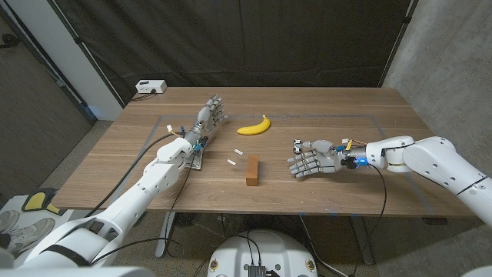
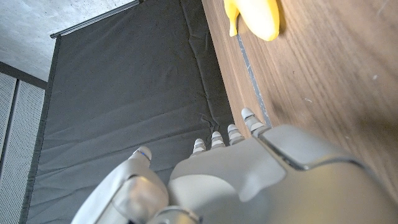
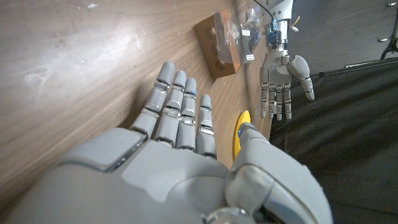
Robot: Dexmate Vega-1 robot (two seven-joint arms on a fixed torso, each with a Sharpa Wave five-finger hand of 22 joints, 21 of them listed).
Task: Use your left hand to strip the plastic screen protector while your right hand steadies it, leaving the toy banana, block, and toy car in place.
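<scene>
Screen protector (image 1: 237, 157), a thin clear plastic sheet almost invisible against the wood, lies flat on the table (image 1: 346, 108) just to the left of the block (image 1: 252, 170). From the head view it reads mainly by two small white tabs; the right wrist view shows the glossy film (image 3: 239, 31) lying beside the block (image 3: 216, 45), though whether the two touch is unclear. The block is a small reddish-brown wooden brick with squared edges, and the right wrist view shows round recesses in one face. The toy banana (image 1: 254, 126), smooth, yellow and curved, lies farther back near the table's middle, well apart from the block. The left hand (image 1: 209, 115), of grey segmented plastic and metal, sits left of the banana with its fingers stretched straight and close to one another, thumb held out to the side, holding nothing; the right wrist view (image 3: 280, 81) shows the same pose. The right hand (image 1: 307, 160) is near the block's right side, fingers extended toward it and slightly apart, touching nothing that can be seen. The table is warm, streaky wood grain marked with a thin pale taped line, and a creased black fabric curtain (image 1: 254, 38) hangs behind it.
</scene>
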